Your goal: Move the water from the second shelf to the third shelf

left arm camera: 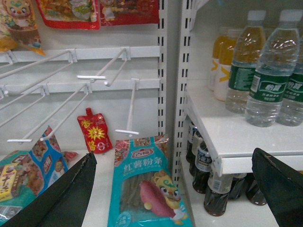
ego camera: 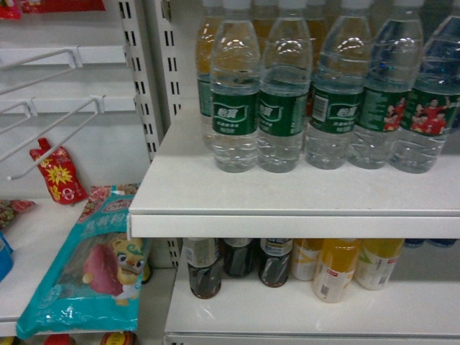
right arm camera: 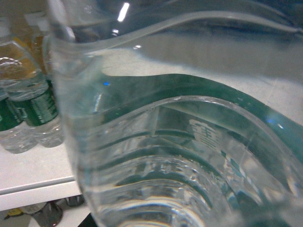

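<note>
The right wrist view is filled by a water bottle pressed right against the lens, and the right tool grips the bottle. Judged risk: that bottle is held apart from the tight row of water bottles on the white shelf, so a knock could topple those onto the cola bottles below. Left tool hangs open, empty, near the teal snack bag. Green labels carry white Chinese text and red-shirted players; too blurred to read.
</note>
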`<state>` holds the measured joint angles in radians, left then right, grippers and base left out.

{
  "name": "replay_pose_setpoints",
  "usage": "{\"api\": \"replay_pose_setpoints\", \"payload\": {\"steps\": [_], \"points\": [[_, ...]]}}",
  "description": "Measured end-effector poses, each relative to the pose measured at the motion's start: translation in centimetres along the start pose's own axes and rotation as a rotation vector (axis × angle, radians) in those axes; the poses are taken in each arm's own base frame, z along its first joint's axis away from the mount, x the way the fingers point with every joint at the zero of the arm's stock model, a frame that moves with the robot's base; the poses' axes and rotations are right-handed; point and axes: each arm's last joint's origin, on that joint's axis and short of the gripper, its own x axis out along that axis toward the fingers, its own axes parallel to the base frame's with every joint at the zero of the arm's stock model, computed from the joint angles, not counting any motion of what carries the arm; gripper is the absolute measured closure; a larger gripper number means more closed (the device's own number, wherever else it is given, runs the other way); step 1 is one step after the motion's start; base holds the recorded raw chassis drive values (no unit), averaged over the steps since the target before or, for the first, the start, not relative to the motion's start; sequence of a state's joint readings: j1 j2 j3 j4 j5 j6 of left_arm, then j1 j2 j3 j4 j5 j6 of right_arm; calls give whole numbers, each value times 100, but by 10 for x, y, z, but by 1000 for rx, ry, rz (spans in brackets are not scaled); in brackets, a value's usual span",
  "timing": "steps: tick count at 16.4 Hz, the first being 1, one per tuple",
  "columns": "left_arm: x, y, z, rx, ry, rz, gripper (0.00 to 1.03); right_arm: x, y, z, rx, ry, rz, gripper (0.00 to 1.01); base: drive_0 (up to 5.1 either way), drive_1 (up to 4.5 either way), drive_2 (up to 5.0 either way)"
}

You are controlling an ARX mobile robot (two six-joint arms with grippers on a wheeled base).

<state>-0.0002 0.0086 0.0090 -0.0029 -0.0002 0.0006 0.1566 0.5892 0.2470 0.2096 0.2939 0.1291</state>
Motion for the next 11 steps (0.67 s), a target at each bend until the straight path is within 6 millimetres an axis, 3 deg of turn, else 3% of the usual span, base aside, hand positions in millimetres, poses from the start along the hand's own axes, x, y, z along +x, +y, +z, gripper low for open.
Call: {"api": "replay_pose_setpoints", "payload": {"steps": [1, 11], "points": [[0, 0, 0, 0, 0, 0, 5, 0, 0, 0, 0, -1, 0, 61, -496, 249, 249], [0, 0, 0, 0, 1, 2, 5, 0, 0, 0, 0, -1, -2, 61, 0, 0, 0]]}}
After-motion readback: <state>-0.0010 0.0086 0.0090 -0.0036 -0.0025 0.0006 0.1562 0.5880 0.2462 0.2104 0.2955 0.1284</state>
